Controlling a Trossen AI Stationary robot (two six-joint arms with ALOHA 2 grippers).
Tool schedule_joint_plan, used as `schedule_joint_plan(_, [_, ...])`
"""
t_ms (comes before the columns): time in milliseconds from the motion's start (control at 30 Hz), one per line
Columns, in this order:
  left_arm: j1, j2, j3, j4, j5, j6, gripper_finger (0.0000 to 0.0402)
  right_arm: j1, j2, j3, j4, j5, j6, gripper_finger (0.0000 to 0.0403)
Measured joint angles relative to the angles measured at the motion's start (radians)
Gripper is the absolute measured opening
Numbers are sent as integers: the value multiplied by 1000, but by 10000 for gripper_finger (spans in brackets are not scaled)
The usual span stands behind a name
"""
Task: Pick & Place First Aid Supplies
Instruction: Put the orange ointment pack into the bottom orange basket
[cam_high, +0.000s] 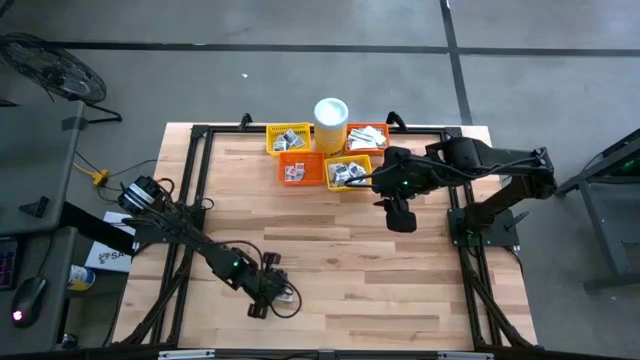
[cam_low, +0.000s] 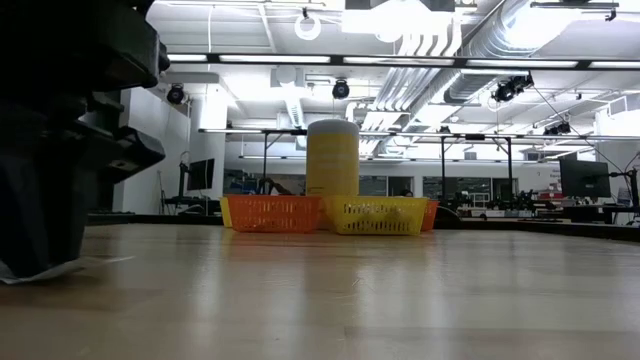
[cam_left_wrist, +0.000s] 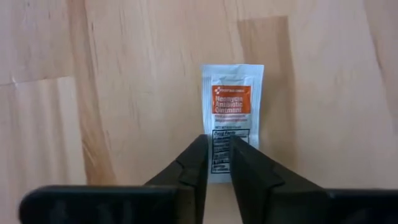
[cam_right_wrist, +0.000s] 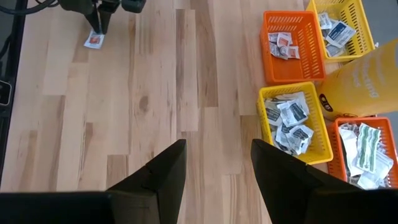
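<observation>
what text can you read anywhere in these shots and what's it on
"Neomycin Antibiotic Ointment": on the orange panel of the white sachet that lies on the table, with the left gripper closing over its lower part.
The small line above that wording and the black print below the panel: too small to read.
Print on the packets in the baskets, below the right gripper: too small to read.

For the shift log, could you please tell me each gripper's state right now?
Left gripper: jaws closing, still slightly open, over an ointment sachet lying on the table.
Right gripper: jaws open, empty.
</observation>
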Motion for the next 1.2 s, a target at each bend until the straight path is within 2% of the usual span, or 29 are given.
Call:
schedule_joint_plan(167, [-1, 4, 0, 29, 1, -21, 39, 0, 0, 0, 0, 0, 0, 174])
schedule_joint_plan(333, [-1, 7, 0, 42, -1, -115, 6, 0, 0, 0, -1, 0, -4, 174])
schedule_joint_plan(533, [-3, 0, -6, 78, -31, -208, 2, 0, 0, 0, -1, 0, -10, 174])
schedule_joint_plan(733, [2, -61, 13, 55, -135, -250, 1, 0, 0, 0, 0, 0, -11, 174])
schedule_joint_plan(967, [52, -136, 100, -71, -359, -249, 0, 0, 0, 0, 0, 0, -12, 174])
schedule_joint_plan(1200, [174, -163, 215, -209, -390, -181, 0, -1, 0, 0, 8, 2, -12, 174])
